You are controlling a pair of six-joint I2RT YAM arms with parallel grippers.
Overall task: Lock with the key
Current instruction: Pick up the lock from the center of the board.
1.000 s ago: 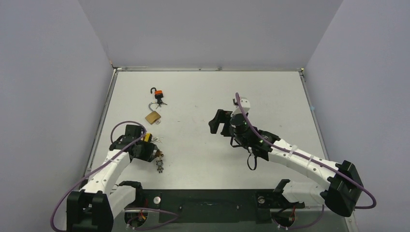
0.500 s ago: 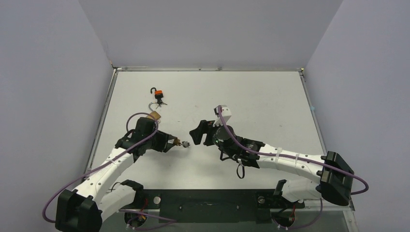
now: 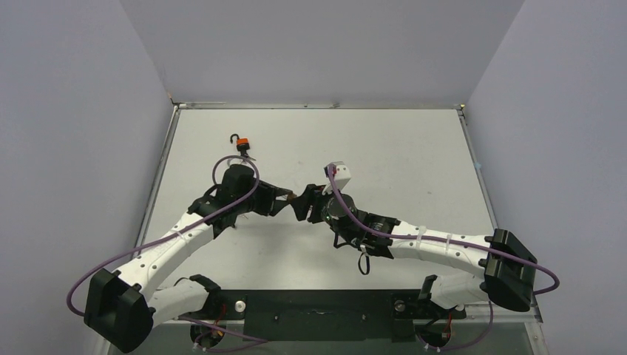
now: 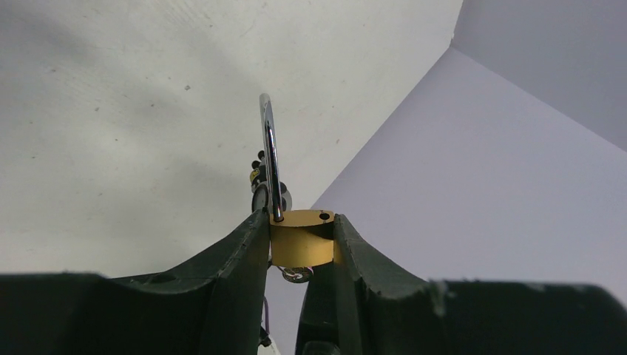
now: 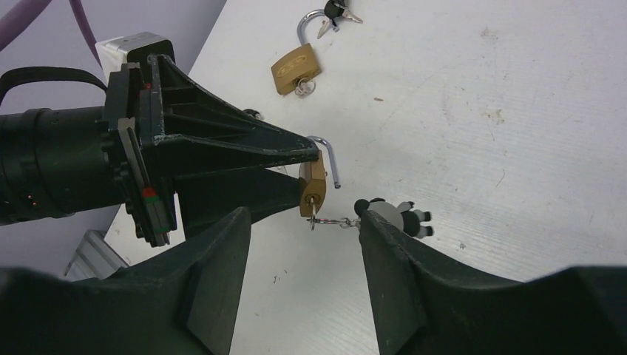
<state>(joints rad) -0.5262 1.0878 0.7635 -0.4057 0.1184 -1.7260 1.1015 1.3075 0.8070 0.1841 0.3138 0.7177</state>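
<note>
My left gripper [image 4: 299, 222] is shut on a small brass padlock [image 4: 299, 238] and holds it above the table. Its silver shackle [image 4: 270, 159] stands open, with one hole in the body empty. In the right wrist view the padlock [image 5: 313, 183] hangs at the tips of the left fingers [image 5: 244, 151]. A key [image 5: 313, 213] sits in its underside, and a ring and chain run from it to a small panda charm [image 5: 403, 217]. My right gripper [image 5: 303, 222] is open, close to the key. The charm touches its right finger. In the top view the two grippers [image 3: 287, 198] [image 3: 306, 204] meet at mid-table.
A second brass padlock [image 5: 294, 69] with an open shackle lies on the table behind, with black-headed keys [image 5: 340, 9] beyond it. An orange padlock [image 3: 242, 144] lies at the back left. A raised rim [image 3: 318, 106] borders the table.
My left arm has lifted the padlock from the near left and carried it right to mid-table. My right arm has swung left and closed in on the padlock.
</note>
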